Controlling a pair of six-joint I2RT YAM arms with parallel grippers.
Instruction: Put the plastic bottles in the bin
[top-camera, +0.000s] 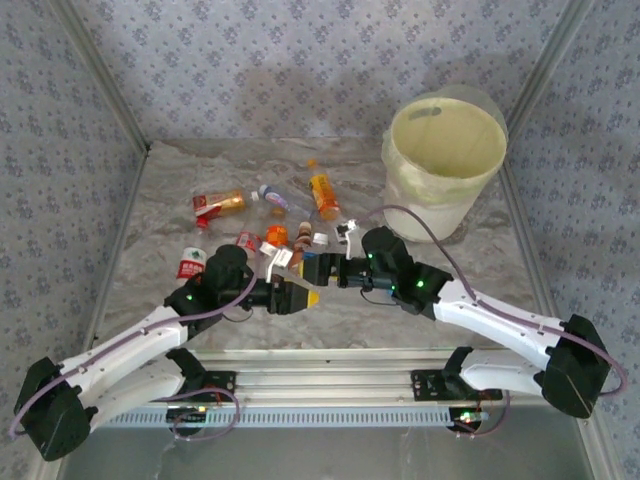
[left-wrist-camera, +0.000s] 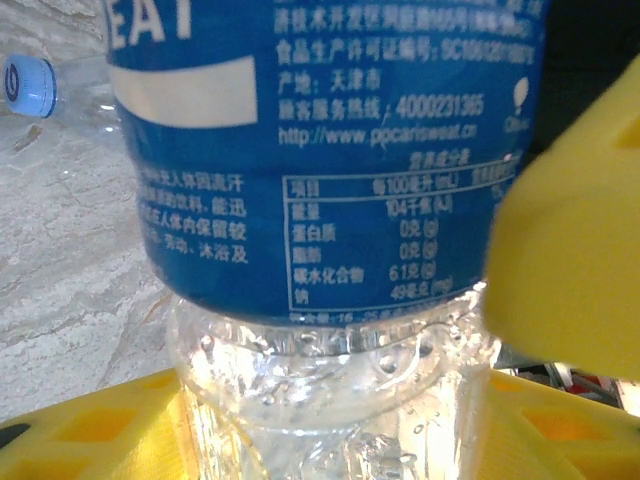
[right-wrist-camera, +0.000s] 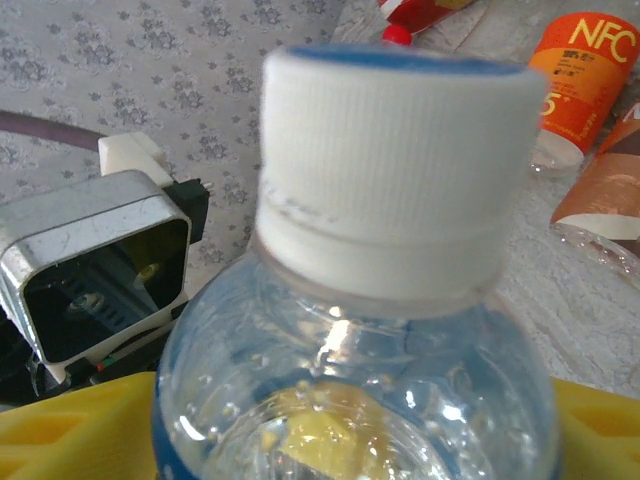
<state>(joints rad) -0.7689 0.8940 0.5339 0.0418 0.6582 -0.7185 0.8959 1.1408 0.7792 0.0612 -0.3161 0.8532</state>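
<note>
— Marble tabletop (top-camera: 200, 180); where is the blue-labelled bottle (left-wrist-camera: 330, 150)?
— Between the left gripper's (top-camera: 306, 297) yellow fingers (left-wrist-camera: 570, 270), white cap (right-wrist-camera: 395, 170) by the right gripper (top-camera: 318, 270). Whether either pair clamps it cannot be told.

Scattered bottles (top-camera: 323, 195) clog the middle of the counter (top-camera: 150, 200), but the gap right next to the bin (top-camera: 440, 195) looks open.

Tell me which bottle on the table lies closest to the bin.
The all-orange bottle with the orange cap, lying on its side at the cluster's right edge; every other one in the cluster lies farther left, away from the bin.
</note>
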